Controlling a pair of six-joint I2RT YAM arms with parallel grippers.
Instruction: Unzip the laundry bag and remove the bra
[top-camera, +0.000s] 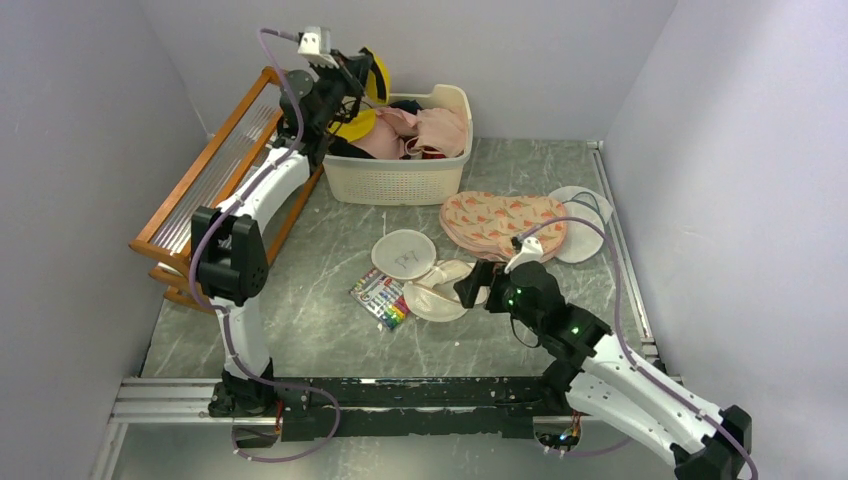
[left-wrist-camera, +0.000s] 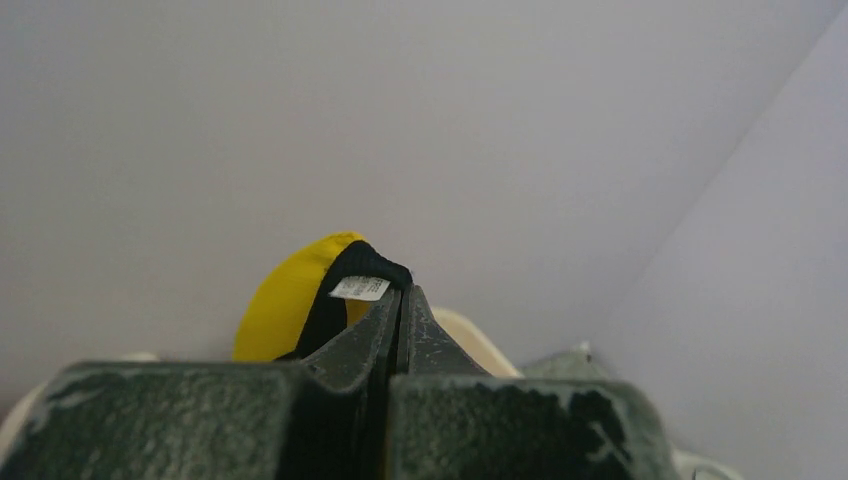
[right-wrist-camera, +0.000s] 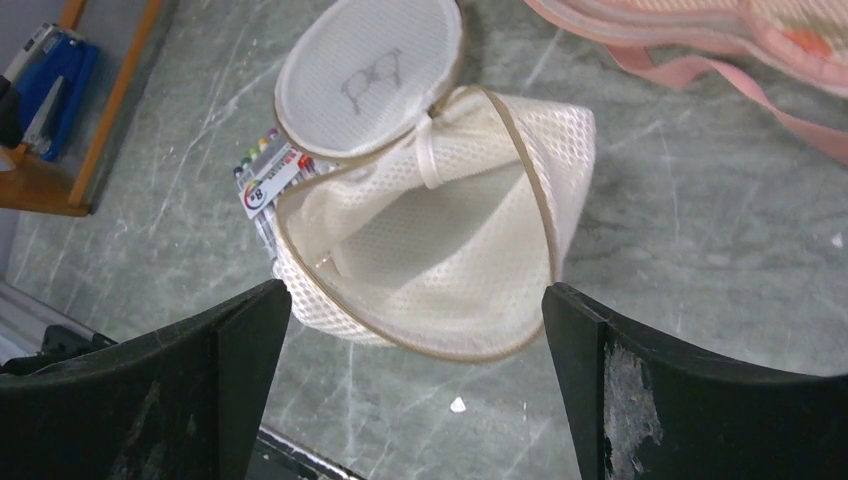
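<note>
The laundry bag (top-camera: 441, 293) lies unzipped at the table's middle, its lid (top-camera: 404, 253) with the small emblem flipped back. In the right wrist view the cream mesh bag (right-wrist-camera: 440, 250) gapes open and looks empty inside. My right gripper (top-camera: 470, 285) is open just right of the bag, its jaws wide on either side of the bag's near rim (right-wrist-camera: 415, 296) without touching it. My left gripper (top-camera: 362, 72) is raised over the basket's left end, shut on a yellow and black bra (top-camera: 377, 80). The bra's black strap and white label show at my fingertips (left-wrist-camera: 403, 292).
A cream basket (top-camera: 400, 182) of clothes stands at the back. A wooden rack (top-camera: 215, 170) runs along the left. A peach carrot-print fabric piece (top-camera: 500, 222) and a white mesh disc (top-camera: 585, 228) lie at right. A marker pack (top-camera: 380, 298) lies against the bag.
</note>
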